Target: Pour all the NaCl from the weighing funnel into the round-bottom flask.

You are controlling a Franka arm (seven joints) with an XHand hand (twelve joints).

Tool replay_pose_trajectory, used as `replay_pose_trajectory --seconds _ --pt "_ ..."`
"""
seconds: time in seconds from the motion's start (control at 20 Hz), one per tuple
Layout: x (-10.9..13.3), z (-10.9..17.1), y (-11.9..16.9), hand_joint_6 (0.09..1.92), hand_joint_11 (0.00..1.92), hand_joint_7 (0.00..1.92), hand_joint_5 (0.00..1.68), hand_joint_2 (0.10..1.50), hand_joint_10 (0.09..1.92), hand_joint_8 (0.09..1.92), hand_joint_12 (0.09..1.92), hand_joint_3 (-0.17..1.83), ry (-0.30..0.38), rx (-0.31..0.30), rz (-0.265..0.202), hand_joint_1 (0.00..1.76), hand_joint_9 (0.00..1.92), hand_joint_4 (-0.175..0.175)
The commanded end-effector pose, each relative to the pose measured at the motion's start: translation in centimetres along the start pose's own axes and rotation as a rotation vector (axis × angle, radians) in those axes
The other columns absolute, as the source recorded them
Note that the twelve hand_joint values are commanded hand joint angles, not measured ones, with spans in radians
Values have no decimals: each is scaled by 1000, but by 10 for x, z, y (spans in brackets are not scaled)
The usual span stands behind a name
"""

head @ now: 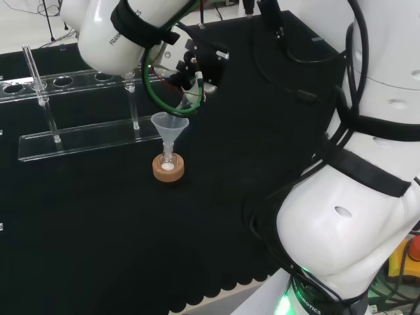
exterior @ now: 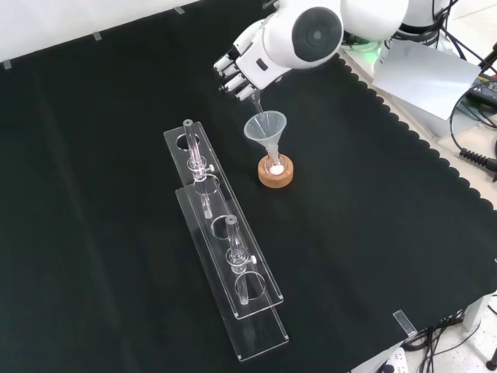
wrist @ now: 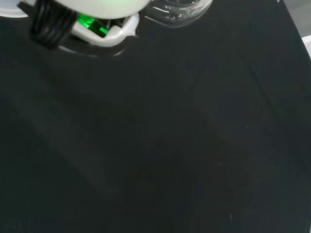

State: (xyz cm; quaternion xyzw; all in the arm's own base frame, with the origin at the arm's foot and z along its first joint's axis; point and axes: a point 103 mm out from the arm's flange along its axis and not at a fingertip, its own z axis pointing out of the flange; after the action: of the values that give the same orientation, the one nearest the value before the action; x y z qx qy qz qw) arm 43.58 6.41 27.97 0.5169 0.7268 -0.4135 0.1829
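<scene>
Left of centre in the front view you have one clear rack (exterior: 225,256) carrying two tubes. At centre, one flask on a cork ring (exterior: 277,172) carries a funnel (exterior: 265,128), white powder visible at its base. Upper centre, your hand (exterior: 242,71) is curled around the weighing funnel (exterior: 255,99), tipped over the funnel mouth. Pouring appears underway; next, hold the tilt until it empties.
</scene>
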Motion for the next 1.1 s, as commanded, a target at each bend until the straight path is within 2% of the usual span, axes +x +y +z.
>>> replay_pose_trajectory --seconds 0.05,0.25,0.55,1.1 --pt "-5 9 0 955 956 817 1158 623 186 570 969 827 38 5 5 1100 1163 175" --pt "-6 14 3 955 958 816 1158 623 185 570 968 827 50 5 11 1100 1164 175" --pt "-13 25 8 957 960 816 1157 623 185 570 968 827 113 -2 13 1100 1166 175" --pt "-30 40 16 960 962 816 1155 624 183 569 966 827 287 -5 22 1099 1168 175"
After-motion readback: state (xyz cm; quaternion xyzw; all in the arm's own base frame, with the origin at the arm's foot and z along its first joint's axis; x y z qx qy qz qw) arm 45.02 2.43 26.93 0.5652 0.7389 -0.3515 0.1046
